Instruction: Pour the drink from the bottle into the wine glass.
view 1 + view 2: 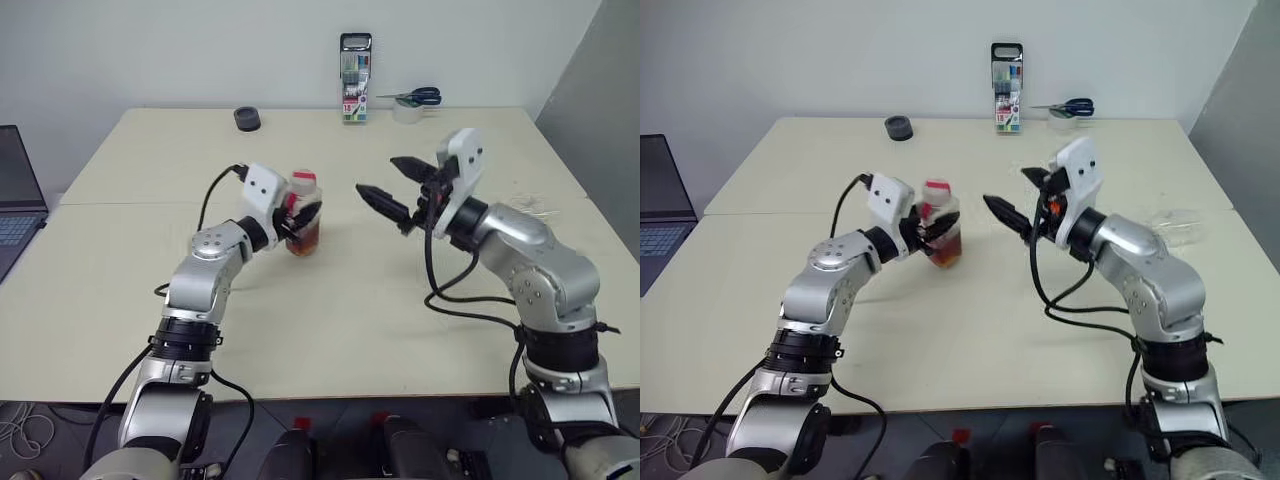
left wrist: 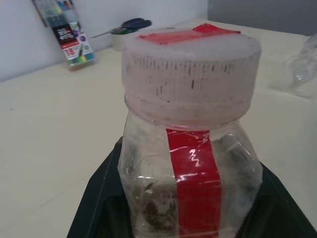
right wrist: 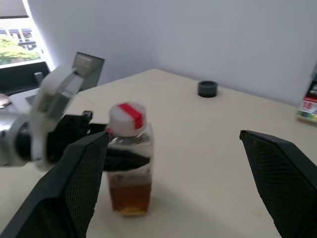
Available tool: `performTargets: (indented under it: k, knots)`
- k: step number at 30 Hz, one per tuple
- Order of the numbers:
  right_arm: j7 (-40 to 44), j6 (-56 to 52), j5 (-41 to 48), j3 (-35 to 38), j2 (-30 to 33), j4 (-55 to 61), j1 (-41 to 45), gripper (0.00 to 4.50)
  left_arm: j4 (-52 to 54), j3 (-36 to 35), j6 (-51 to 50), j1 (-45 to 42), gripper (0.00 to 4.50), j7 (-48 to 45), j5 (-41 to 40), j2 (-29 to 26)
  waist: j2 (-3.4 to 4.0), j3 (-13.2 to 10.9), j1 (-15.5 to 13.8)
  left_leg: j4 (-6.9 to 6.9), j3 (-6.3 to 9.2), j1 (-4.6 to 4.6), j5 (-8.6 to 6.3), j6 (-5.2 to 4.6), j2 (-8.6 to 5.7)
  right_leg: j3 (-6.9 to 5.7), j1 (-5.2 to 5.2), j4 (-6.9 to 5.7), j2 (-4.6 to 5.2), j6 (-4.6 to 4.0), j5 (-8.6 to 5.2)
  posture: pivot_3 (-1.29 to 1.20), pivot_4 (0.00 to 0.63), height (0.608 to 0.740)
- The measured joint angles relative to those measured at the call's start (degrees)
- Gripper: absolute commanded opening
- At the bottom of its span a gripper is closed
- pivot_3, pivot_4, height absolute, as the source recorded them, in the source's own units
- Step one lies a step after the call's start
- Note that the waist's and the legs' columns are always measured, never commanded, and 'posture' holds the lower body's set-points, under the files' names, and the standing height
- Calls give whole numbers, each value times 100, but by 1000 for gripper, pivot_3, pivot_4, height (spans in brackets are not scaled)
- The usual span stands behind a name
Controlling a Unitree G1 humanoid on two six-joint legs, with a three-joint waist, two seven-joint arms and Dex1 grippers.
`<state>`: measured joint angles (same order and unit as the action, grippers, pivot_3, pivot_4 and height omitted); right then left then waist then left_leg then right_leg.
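My left gripper (image 1: 298, 216) is shut on the bottle (image 1: 302, 190), a small clear plastic bottle with a pale cap and a red strip down its side. The bottle is upright at the middle of the table, and its cap is on. The reddish-brown drink (image 1: 304, 238) fills its lower part. To the right of the bottle and a little above the table, my right gripper (image 1: 378, 176) is open and points at it with nothing between its fingers. In the right wrist view the bottle (image 3: 129, 148) stands between those fingers' lines, some way ahead. The wine glass lies behind my right arm.
A pack of markers (image 1: 355, 78) stands at the table's far edge, with scissors (image 1: 415, 97) on a tape roll (image 1: 405, 112) beside it. A black round thing (image 1: 247, 119) lies far left. A laptop (image 1: 15, 200) sits off the left edge. The wine glass lies behind my right arm.
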<state>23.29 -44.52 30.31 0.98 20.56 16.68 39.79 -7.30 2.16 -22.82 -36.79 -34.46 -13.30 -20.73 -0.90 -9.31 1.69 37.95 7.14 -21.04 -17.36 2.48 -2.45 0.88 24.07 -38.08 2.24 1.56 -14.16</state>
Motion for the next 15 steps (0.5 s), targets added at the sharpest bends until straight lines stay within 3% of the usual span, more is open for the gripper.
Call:
performTargets:
  k: [7, 15]
  knots:
    - [-617, -324, -11, -4, -357, 320, -53, 4500, 124, 230, -146, -31, 1814, -385, -173, 223, 0, 0, 0, -1, -2, -9, 0, 0, 0, 3, 8, 1, 2, 0, 0, 0, 150, 740]
    - [-156, -664, 568, 21, -75, 938, -505, 4500, 356, 383, -292, -255, 1814, -1813, -678, -158, 0, 0, 24, -1, -7, -6, 0, -1, 2, 2, 7, -1, -6, 0, 0, 0, 150, 740]
